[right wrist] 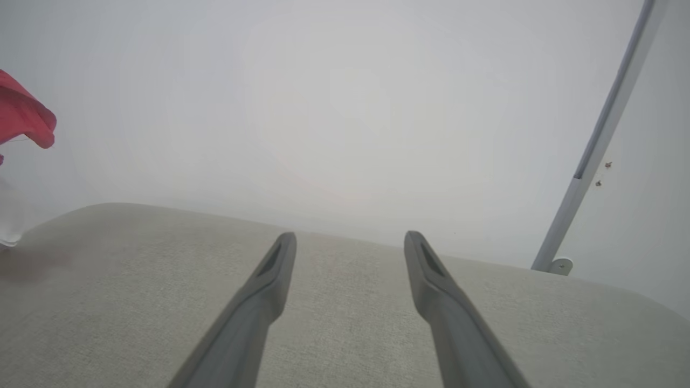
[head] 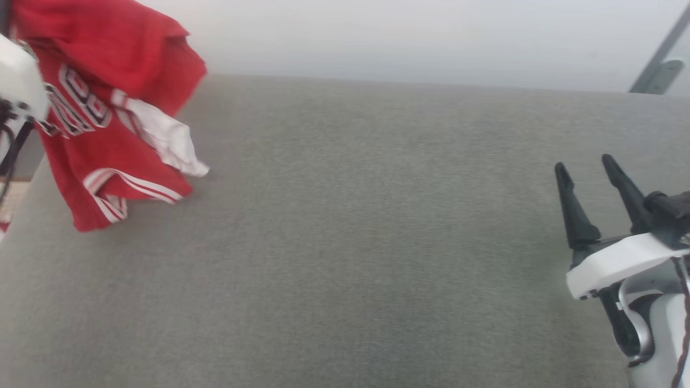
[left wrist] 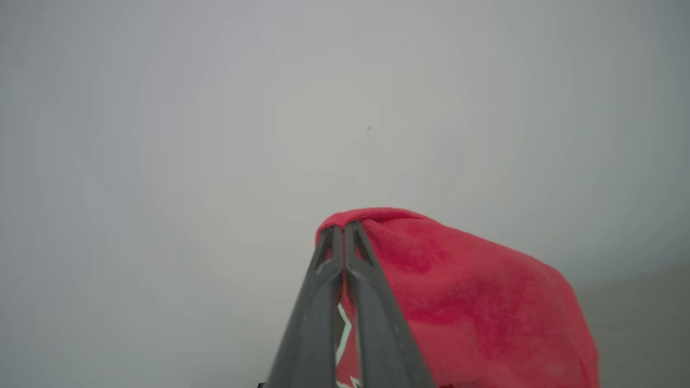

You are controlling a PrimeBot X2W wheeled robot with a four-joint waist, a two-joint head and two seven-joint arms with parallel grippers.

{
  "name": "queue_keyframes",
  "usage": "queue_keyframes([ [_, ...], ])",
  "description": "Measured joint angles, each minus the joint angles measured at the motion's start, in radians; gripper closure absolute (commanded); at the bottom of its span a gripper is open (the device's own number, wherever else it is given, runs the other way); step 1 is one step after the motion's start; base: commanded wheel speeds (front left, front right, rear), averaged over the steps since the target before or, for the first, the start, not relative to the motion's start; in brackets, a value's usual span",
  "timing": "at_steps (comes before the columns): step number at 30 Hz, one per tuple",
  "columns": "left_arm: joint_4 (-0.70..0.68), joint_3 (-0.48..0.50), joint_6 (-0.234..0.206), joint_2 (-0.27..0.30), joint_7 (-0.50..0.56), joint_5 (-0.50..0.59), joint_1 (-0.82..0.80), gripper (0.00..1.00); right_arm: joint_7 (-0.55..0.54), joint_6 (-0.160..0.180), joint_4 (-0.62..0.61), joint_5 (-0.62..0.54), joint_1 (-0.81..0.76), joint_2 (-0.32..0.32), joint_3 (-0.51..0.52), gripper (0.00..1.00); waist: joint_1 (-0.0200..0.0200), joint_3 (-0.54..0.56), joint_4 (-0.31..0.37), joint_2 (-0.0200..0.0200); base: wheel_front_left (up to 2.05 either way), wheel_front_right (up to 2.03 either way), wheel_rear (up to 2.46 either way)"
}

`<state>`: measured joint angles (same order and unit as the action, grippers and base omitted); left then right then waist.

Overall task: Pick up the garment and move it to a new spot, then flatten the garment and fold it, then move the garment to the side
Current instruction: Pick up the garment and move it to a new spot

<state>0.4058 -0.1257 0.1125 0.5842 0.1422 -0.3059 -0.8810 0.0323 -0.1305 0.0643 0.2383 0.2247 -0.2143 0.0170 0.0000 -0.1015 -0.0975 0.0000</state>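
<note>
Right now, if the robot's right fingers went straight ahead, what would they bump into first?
Probably the pale wall behind the grey surface. The open right fingers point over that surface with nothing between; the garment hangs well aside. Depth is unclear.

Grey fabric-covered desk (head: 345, 242); pale wall (head: 404, 37) behind its far edge; slanted grey metal bar (head: 649, 73) beyond its far right corner.

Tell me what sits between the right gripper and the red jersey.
Just bare grey surface from the jersey to the right gripper, by the head view.
</note>
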Motion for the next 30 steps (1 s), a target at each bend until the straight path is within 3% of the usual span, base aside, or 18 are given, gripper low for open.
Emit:
queue_keyframes([
  [8, -0.399, -0.016, -0.053, 0.002, 0.202, -0.024, 0.133, 1.00, 0.011, 0.000, -0.006, -0.003, 0.001, -0.006, 0.062, 0.00, 0.0000, 0.004, 0.088, 0.0000, 0.00, 0.00, 0.00],
  [16, -0.572, -0.074, -0.076, -0.036, 0.304, -0.046, 0.193, 1.00, 0.021, 0.000, -0.015, -0.016, 0.000, 0.010, 0.123, 0.00, 0.0000, -0.017, 0.177, 0.0000, 0.00, 0.00, 0.00],
  [23, -0.597, -0.190, -0.077, -0.101, 0.354, -0.045, 0.256, 1.00, 0.042, 0.000, 0.009, -0.023, -0.014, 0.044, 0.140, 0.00, 0.0000, -0.050, 0.259, 0.0000, 0.00, 0.00, 0.00],
  [30, -0.452, -0.311, -0.062, -0.169, 0.342, -0.027, 0.308, 1.00, 0.086, 0.000, 0.086, -0.025, -0.001, 0.078, 0.097, 0.00, 0.0000, -0.092, 0.331, 0.0000, 0.00, 0.00, 0.00],
])
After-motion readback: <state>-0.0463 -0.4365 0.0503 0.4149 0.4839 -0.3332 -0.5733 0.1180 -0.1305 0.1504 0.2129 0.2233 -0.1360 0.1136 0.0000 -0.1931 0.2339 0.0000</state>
